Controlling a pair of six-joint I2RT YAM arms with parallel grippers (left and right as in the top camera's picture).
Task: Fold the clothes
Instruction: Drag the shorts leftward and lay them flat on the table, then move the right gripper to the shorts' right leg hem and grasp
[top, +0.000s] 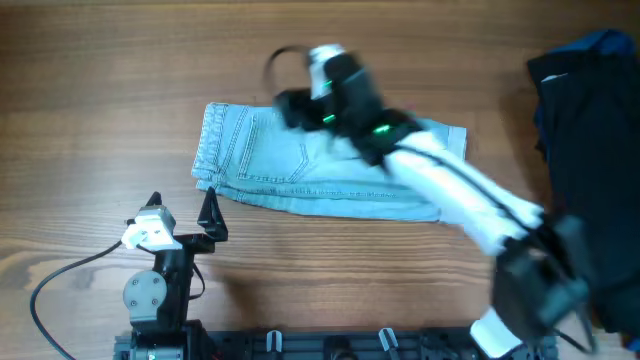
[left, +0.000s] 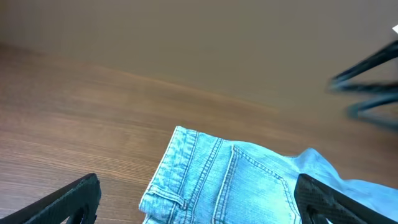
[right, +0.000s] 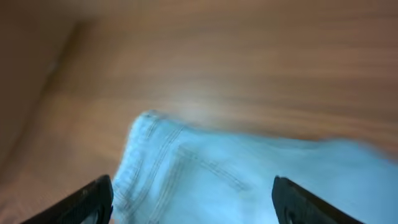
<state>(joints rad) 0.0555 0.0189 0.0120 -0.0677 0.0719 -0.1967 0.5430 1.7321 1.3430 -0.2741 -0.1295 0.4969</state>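
Note:
The clothes are a light blue denim garment (top: 290, 165) lying folded flat on the wooden table, waistband at its left end. My left gripper (top: 210, 215) is open and empty just in front of the garment's near left corner; its wrist view shows the waistband and a pocket (left: 217, 180) between the spread fingers (left: 196, 202). My right gripper (top: 290, 105) is open and empty above the garment's far edge, with the arm crossing over its right half. The right wrist view, blurred, shows the denim (right: 205, 180) between the wide fingers (right: 193, 199).
A pile of dark blue and black clothing (top: 590, 110) lies at the table's right edge. The left arm's base and black cable (top: 60, 285) sit at the near left. Bare wood (top: 100, 100) surrounds the garment.

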